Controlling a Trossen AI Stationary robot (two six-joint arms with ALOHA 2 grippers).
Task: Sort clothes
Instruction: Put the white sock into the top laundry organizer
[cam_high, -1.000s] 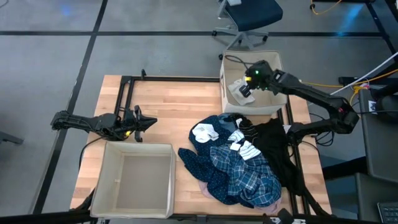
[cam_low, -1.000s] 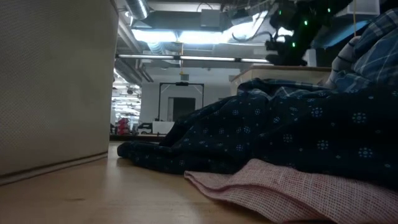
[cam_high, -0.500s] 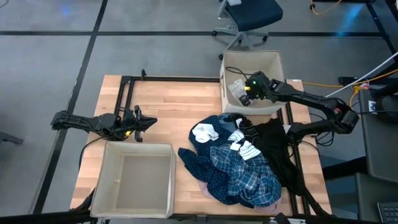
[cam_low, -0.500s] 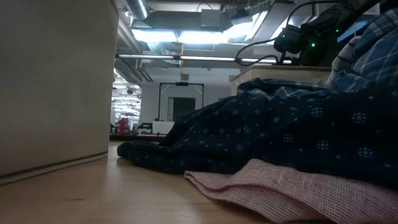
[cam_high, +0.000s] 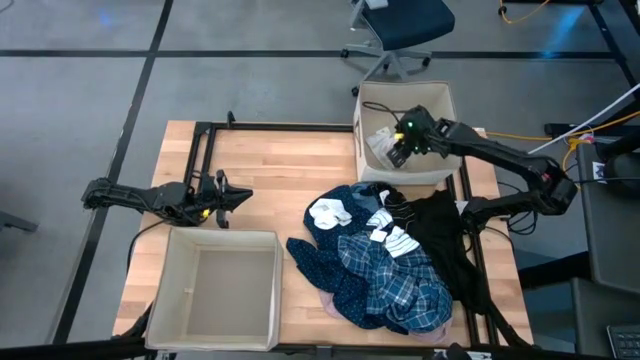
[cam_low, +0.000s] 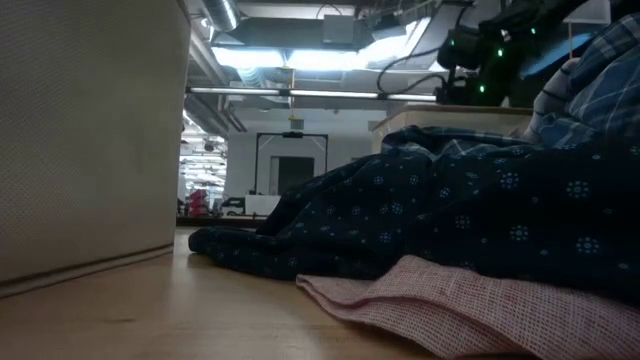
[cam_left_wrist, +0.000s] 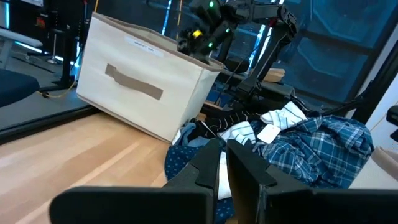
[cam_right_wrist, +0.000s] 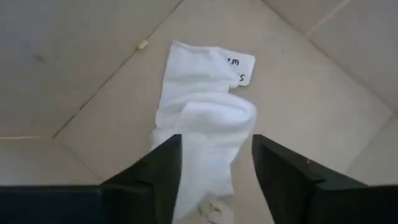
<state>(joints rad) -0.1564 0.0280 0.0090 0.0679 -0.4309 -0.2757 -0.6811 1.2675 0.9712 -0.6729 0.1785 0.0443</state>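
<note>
The clothes (cam_high: 390, 260) lie in a loose heap on the right half of the wooden table (cam_high: 280, 170): a navy white-dotted piece (cam_high: 325, 268) spread toward the middle, a blue plaid shirt (cam_high: 400, 285) on top, white pieces with black stripes (cam_high: 398, 238), and a black garment (cam_high: 440, 235) at the right edge. One white sock (cam_right_wrist: 202, 134) lies crumpled on the floor of the far beige box (cam_high: 445, 105), and the right gripper (cam_high: 398, 150) hangs just above it with its fingers spread apart and empty. The left gripper (cam_high: 235, 197) rests pinched closed over the table's left side.
</note>
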